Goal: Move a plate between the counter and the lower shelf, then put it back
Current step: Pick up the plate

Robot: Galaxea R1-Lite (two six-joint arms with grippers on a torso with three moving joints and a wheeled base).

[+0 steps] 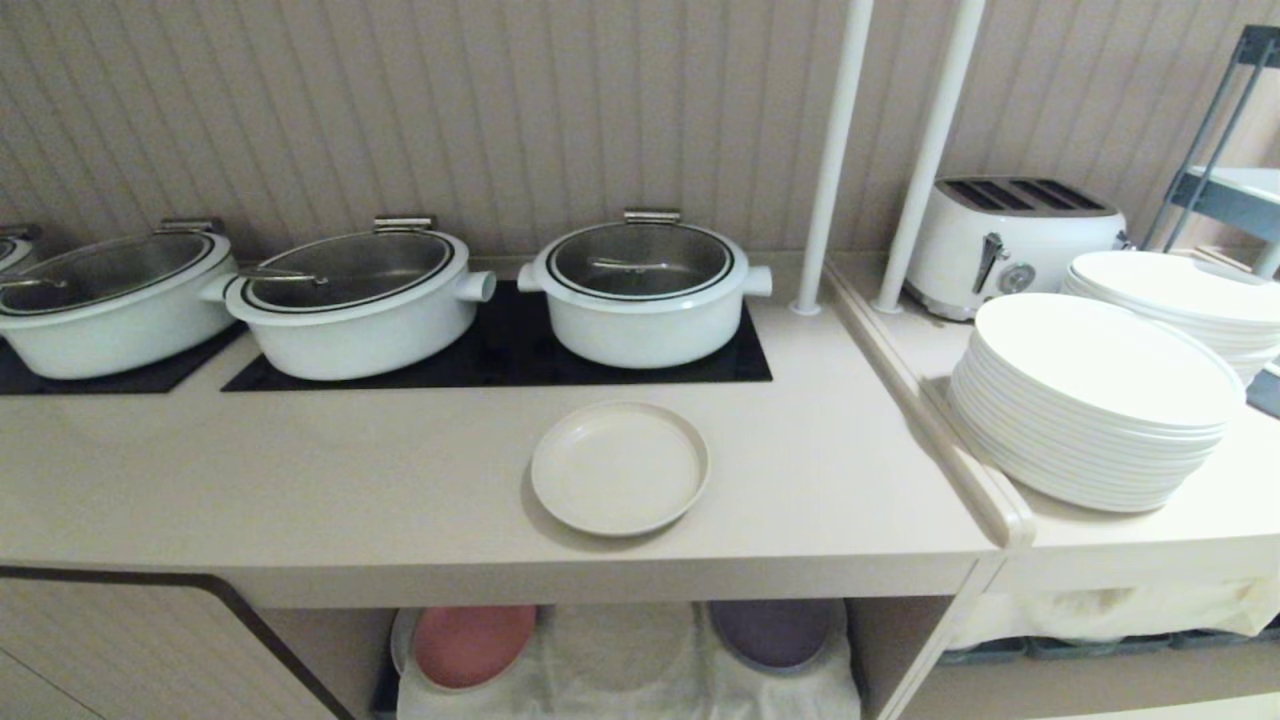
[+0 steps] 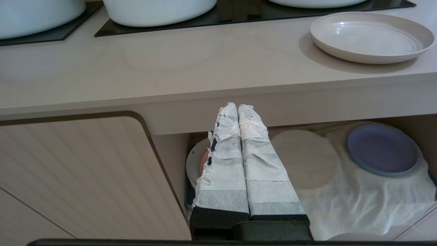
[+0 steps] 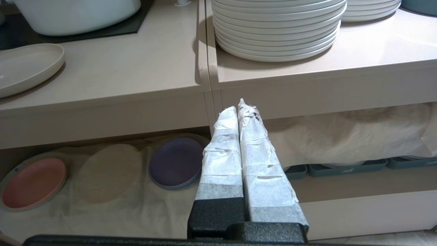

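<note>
The small cream plate (image 1: 620, 467) (image 2: 371, 36) (image 3: 25, 66) lies flat on the beige counter (image 1: 300, 470) (image 2: 170, 68) (image 3: 136, 68), just in front of the black hob panel. Below the counter, the lower shelf (image 1: 620, 660) (image 2: 358, 198) (image 3: 112, 208) is draped with a wrinkled white cloth. My left gripper (image 2: 238, 106) is shut with nothing in it, held in front of the counter's edge, low and left of the plate. My right gripper (image 3: 238, 108) is shut too and holds nothing, in front of the seam between the two worktops. Neither arm shows in the head view.
Three white pots (image 1: 640, 290) stand on the hob. A pink plate (image 1: 470, 645) (image 3: 32, 182) and a purple plate (image 1: 772, 632) (image 2: 382, 149) (image 3: 175, 162) lie on the shelf cloth. Stacked white dinner plates (image 1: 1095, 400) (image 3: 276, 27) and a toaster (image 1: 1010, 240) stand on the adjoining top; two white poles (image 1: 830, 160) rise between.
</note>
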